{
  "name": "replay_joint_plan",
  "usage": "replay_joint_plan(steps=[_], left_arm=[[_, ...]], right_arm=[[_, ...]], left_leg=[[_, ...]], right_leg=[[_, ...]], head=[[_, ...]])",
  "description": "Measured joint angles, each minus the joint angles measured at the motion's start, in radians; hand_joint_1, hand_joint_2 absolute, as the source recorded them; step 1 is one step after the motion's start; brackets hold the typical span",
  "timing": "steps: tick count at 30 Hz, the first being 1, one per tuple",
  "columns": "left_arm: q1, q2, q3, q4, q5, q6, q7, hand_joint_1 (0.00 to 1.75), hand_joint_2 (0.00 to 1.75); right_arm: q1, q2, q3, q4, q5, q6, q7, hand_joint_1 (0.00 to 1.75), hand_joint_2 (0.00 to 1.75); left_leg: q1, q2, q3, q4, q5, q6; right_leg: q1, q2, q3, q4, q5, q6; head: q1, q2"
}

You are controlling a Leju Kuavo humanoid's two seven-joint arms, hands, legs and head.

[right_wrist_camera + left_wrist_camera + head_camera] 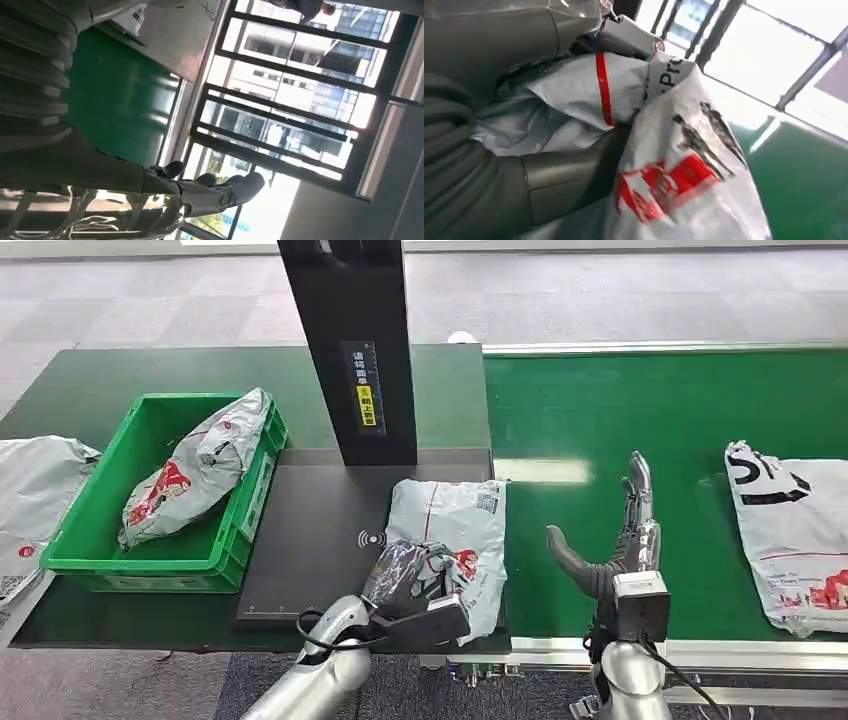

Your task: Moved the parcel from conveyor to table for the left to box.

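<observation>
A white parcel with red and black print lies on the dark table plate, just left of the green conveyor. My left hand grips its near edge; the left wrist view shows the crumpled parcel pressed against the thumb. My right hand stands open above the conveyor, fingers stretched out and holding nothing. A green box at the left holds another grey parcel.
A black scanner post rises behind the plate. A white parcel lies on the conveyor at the right. More grey bags lie left of the box. The conveyor's metal rail runs along the front edge.
</observation>
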Motion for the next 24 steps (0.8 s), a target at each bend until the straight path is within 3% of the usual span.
replay_joint_plan(steps=[14,24], left_arm=[[0.052,0.067,0.097,-0.237,-0.112,0.328,-0.068,1.75,1.75],[0.063,0.028,0.32,-0.416,-0.336,0.343,-0.196,1.75,1.75]], right_arm=[[0.008,0.0,-0.019,-0.041,0.003,0.024,0.014,0.0,1.75],[-0.001,0.002,-0.024,-0.039,0.005,0.019,0.007,0.0,1.75]], left_leg=[[0.0,0.0,-0.001,0.0,0.0,0.0],[0.0,0.0,-0.002,0.0,0.0,0.0]], right_leg=[[0.0,0.0,-0.001,0.0,0.0,0.0],[0.0,0.0,-0.001,0.0,0.0,0.0]], head=[[0.0,0.0],[0.0,0.0]])
